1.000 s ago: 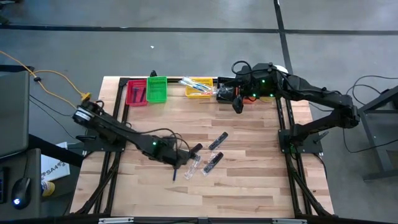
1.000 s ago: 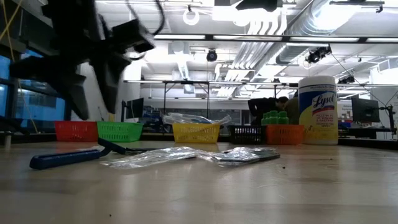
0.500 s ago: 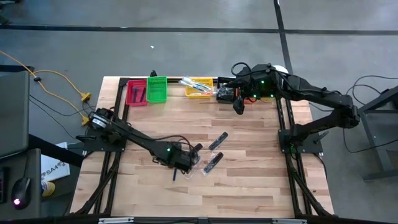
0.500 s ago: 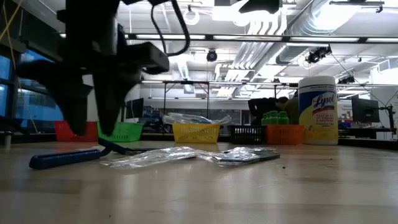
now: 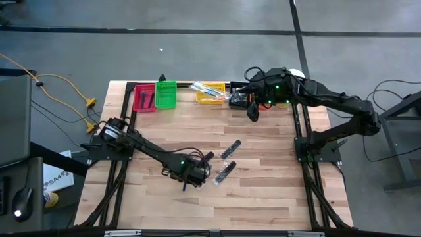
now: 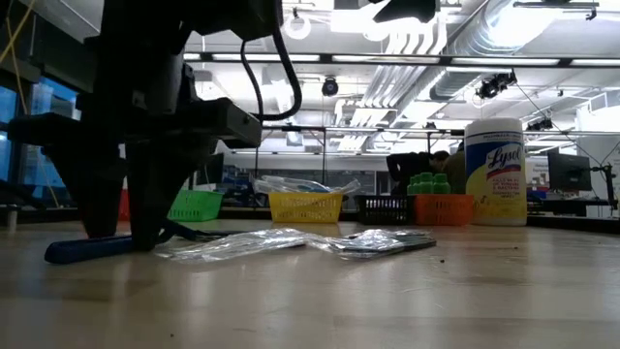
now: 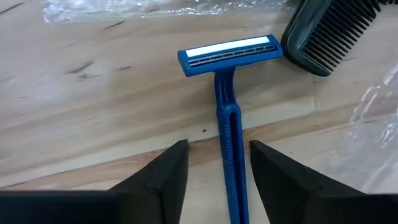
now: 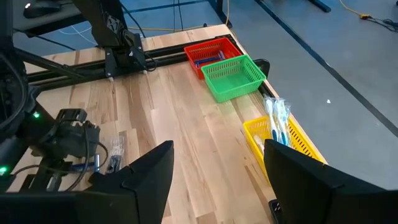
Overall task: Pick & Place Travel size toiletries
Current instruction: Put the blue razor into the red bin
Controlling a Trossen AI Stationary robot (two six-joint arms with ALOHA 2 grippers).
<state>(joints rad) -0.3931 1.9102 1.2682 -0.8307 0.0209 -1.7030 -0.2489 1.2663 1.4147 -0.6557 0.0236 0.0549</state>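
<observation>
My left gripper (image 7: 214, 171) sits low on the worktop (image 7: 81, 99), fingers apart and straddling the handle of the blue razor (image 7: 227, 106), which lies flat with its head pointing away from me. Just past the head lie a black comb (image 7: 326, 31) and crinkled clear wrap (image 7: 155, 7). If I close off-centre, the thin handle could skid out sideways, or my fingertips could scrape the wood and miss it. Farther off stand the red bin (image 5: 144, 98), green bin (image 5: 166, 94) and yellow bin (image 5: 210, 92), where my right gripper (image 5: 252, 113) waits open and empty.
</observation>
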